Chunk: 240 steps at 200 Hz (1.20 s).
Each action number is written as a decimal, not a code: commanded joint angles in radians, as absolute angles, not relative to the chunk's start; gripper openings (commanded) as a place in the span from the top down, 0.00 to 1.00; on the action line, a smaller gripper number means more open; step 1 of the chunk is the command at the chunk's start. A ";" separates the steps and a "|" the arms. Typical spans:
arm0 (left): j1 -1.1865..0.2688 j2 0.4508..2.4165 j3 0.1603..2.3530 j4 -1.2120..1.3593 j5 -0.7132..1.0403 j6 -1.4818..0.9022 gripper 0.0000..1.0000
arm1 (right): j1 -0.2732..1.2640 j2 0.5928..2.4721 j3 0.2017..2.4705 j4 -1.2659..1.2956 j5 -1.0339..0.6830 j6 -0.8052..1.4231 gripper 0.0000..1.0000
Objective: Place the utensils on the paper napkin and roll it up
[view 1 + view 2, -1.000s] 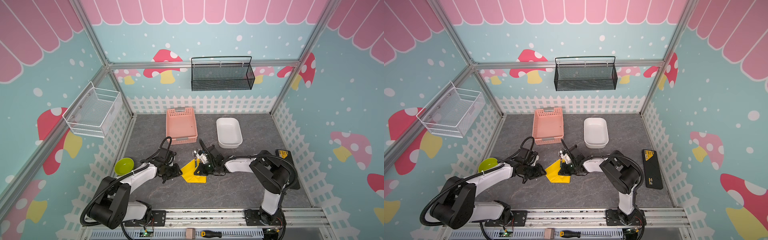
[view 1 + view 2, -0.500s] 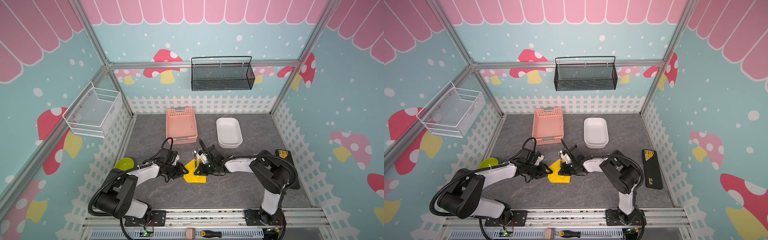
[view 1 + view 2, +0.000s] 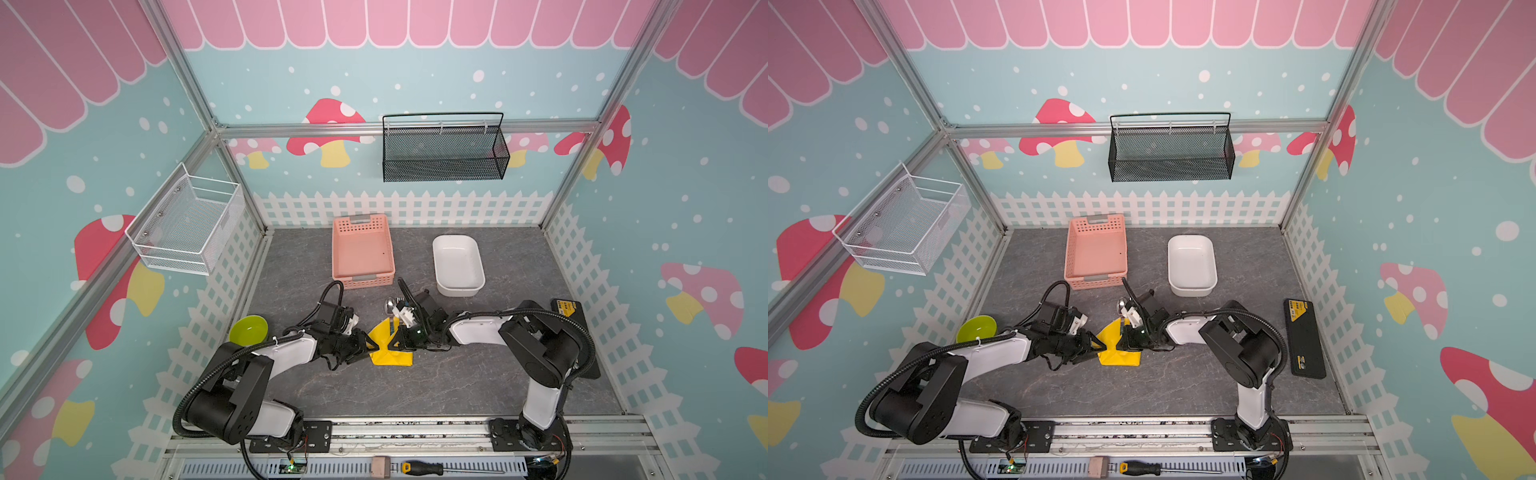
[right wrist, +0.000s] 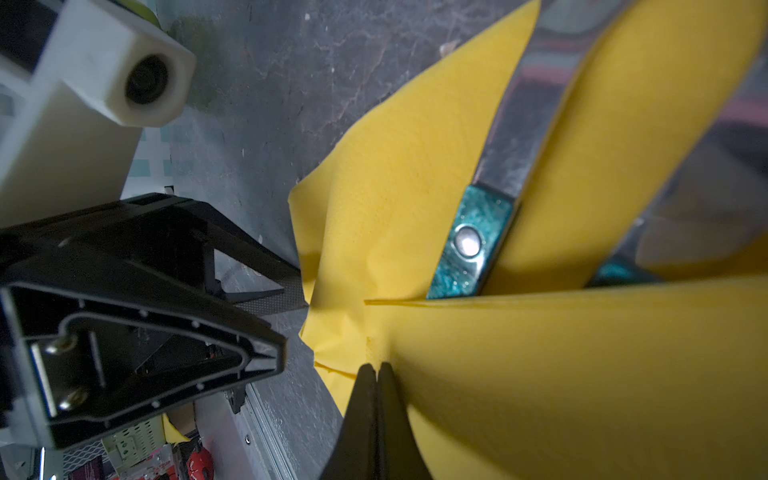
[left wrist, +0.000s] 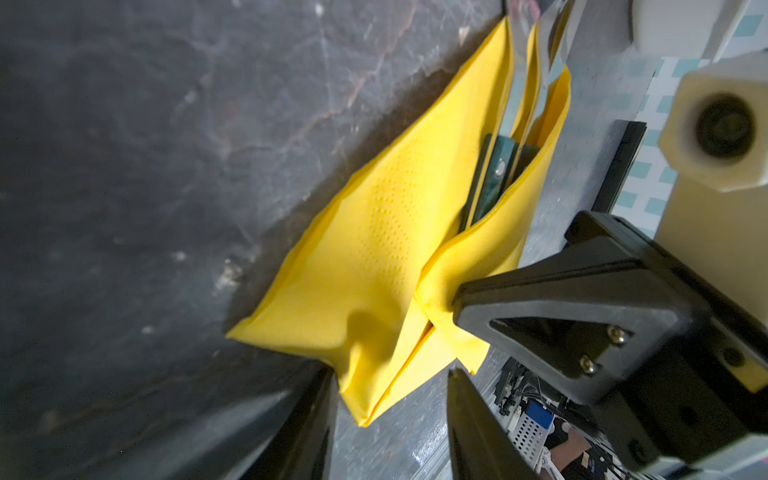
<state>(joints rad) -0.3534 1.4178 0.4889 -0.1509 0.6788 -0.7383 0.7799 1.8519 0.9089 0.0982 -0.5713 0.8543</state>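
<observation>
Writing on black case point(image 3: 1304, 345) unreadable; right fingers point(image 4: 361, 415) pinch paper napkin point(image 4: 540, 374), left fingers point(image 5: 307, 424) parted.

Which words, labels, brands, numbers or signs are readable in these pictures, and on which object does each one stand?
On the flat black rectangular case, the yellow label: dark print, too small to read.
On the black-and-yellow-handled screwdriver: no text visible.
Nothing else shows text; none can be quoted.
</observation>
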 commanded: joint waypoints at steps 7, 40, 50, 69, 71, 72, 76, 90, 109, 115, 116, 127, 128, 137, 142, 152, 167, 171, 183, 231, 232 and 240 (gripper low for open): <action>-0.365 1.415 0.443 -0.147 0.678 -0.788 0.53 | 0.787 1.879 0.904 0.089 -0.551 0.855 1.00; -0.364 1.418 0.459 -0.135 0.632 -0.770 0.53 | 0.788 1.876 0.908 0.089 -0.552 0.855 1.00; -0.364 1.415 0.463 -0.124 0.613 -0.765 0.53 | 0.788 1.875 0.908 0.089 -0.549 0.855 1.00; -0.354 1.415 0.471 -0.097 0.596 -0.752 0.53 | 0.788 1.872 0.909 0.087 -0.549 0.856 1.00; -0.352 1.415 0.472 -0.094 0.595 -0.752 0.53 | 0.788 1.872 0.908 0.088 -0.548 0.857 1.00; -0.352 1.415 0.472 -0.092 0.595 -0.751 0.53 | 0.788 1.871 0.908 0.088 -0.549 0.857 1.00; -0.351 1.414 0.473 -0.086 0.594 -0.750 0.53 | 0.788 1.871 0.908 0.089 -0.549 0.857 1.00; -0.342 1.409 0.477 -0.070 0.585 -0.746 0.53 | 0.788 1.871 0.908 0.088 -0.551 0.857 1.00; -0.332 1.393 0.487 -0.064 0.567 -0.731 0.53 | 0.788 1.870 0.908 0.087 -0.552 0.857 1.00; -0.329 1.386 0.490 -0.065 0.562 -0.727 0.52 | 0.788 1.871 0.908 0.087 -0.552 0.857 1.00; -0.328 1.385 0.491 -0.065 0.561 -0.726 0.52 | 0.788 1.871 0.908 0.087 -0.552 0.857 1.00; -0.321 1.373 0.494 -0.064 0.555 -0.721 0.52 | 0.788 1.871 0.910 0.087 -0.552 0.857 1.00; -0.320 1.372 0.494 -0.063 0.554 -0.719 0.52 | 0.788 1.871 0.910 0.087 -0.552 0.857 1.00; -0.315 1.366 0.497 -0.060 0.555 -0.716 0.51 | 0.788 1.870 0.910 0.087 -0.552 0.858 1.00; -0.312 1.365 0.497 -0.058 0.558 -0.713 0.51 | 0.788 1.870 0.908 0.087 -0.552 0.859 1.00; -0.308 1.365 0.497 -0.050 0.572 -0.710 0.52 | 0.788 1.870 0.909 0.087 -0.554 0.859 1.00; -0.302 1.367 0.494 -0.035 0.598 -0.712 0.52 | 0.788 1.869 0.909 0.087 -0.553 0.859 1.00; -0.302 1.367 0.494 -0.030 0.601 -0.712 0.52 | 0.788 1.868 0.908 0.087 -0.553 0.859 1.00; -0.302 1.363 0.491 -0.020 0.611 -0.716 0.54 | 0.788 1.869 0.909 0.088 -0.552 0.859 1.00; -0.302 1.328 0.488 -0.072 0.577 -0.694 0.70 | 0.788 1.870 0.909 0.088 -0.554 0.859 1.00; -0.302 1.328 0.489 -0.074 0.577 -0.693 0.70 | 0.788 1.870 0.908 0.088 -0.554 0.859 1.00; -0.302 1.330 0.492 -0.085 0.571 -0.686 0.70 | 0.788 1.870 0.909 0.088 -0.554 0.859 1.00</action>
<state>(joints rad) -0.3080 1.3453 0.4767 -0.0536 0.5968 -0.7143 0.7799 1.8523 0.9089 0.0986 -0.5690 0.8543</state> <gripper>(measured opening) 0.301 0.046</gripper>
